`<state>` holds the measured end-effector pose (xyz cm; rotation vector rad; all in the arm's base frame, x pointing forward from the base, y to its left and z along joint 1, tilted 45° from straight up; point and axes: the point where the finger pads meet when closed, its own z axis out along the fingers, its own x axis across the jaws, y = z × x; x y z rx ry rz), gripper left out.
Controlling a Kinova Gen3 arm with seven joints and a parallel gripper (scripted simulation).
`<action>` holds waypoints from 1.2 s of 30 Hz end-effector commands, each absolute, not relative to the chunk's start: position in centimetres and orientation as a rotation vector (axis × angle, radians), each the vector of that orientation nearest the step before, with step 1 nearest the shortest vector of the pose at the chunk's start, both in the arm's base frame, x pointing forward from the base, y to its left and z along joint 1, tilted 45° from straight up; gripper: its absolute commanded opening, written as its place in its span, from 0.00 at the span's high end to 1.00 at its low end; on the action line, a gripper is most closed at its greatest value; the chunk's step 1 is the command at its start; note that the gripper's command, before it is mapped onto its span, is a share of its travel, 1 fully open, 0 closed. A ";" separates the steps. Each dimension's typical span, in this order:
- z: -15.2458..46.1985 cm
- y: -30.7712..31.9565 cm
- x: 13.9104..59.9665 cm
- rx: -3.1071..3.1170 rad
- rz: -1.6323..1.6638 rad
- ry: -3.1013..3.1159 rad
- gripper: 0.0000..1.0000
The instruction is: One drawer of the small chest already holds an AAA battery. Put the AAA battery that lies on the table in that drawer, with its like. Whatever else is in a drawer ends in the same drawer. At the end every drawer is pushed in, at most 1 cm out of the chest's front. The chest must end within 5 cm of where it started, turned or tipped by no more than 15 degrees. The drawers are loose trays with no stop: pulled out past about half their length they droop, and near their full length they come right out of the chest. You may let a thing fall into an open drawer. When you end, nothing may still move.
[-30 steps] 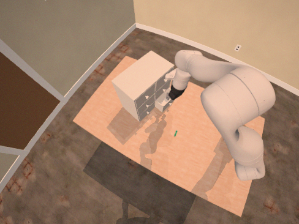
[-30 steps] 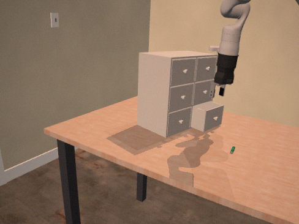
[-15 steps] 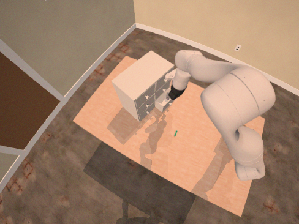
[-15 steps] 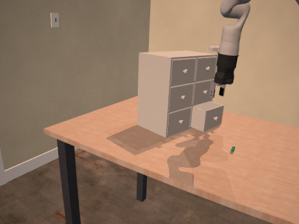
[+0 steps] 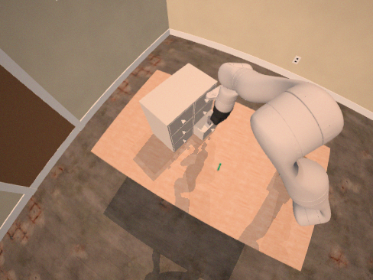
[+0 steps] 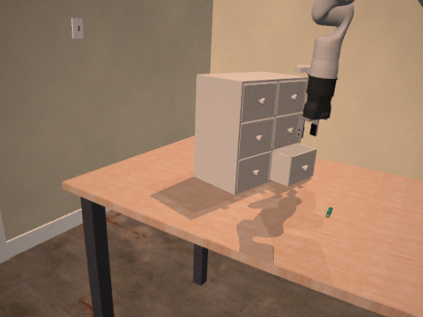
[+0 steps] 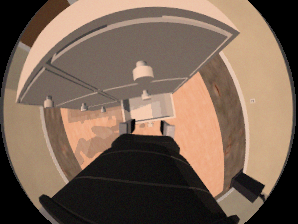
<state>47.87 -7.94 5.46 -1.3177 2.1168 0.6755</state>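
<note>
Chest (image 5: 157, 126) (image 6: 218, 130) (image 7: 165, 47), one, pale, six grey-fronted drawers in two columns; centre of the exterior view, left of centre in the top view. Stands on the table (image 5: 248, 191) (image 6: 173, 225) (image 7: 200, 130).

Drawer, bottom right (image 5: 199, 135) (image 6: 281, 168) (image 7: 173, 106), one, pulled out; the other five look closed. No battery can be made out inside it, so whether this is the matching drawer remains unsettled.

Pincer (image 6: 307, 130) (image 7: 147, 124), one, fingers apart, nothing between them; above the open drawer's front.

Battery, AAA (image 5: 218, 167) (image 6: 329, 212), one, green, loose; lower right in the exterior view, below centre in the top view.

Hazards, as judged: a descent here could catch the drawer's front wall and make the loose tray droop; further pulling could bring it out; a hard push could shift the chest; a poor grip could roll the battery away; a wrong drawer would part it from its like.

Nothing has visibly changed since the earlier pictures.
</note>
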 end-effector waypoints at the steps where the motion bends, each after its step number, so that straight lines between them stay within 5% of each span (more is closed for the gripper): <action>1: 5.5 -8.0 47.9 -1.317 0.673 2.117 0.00; 36: 5.5 -8.1 47.8 -1.300 0.680 2.132 0.00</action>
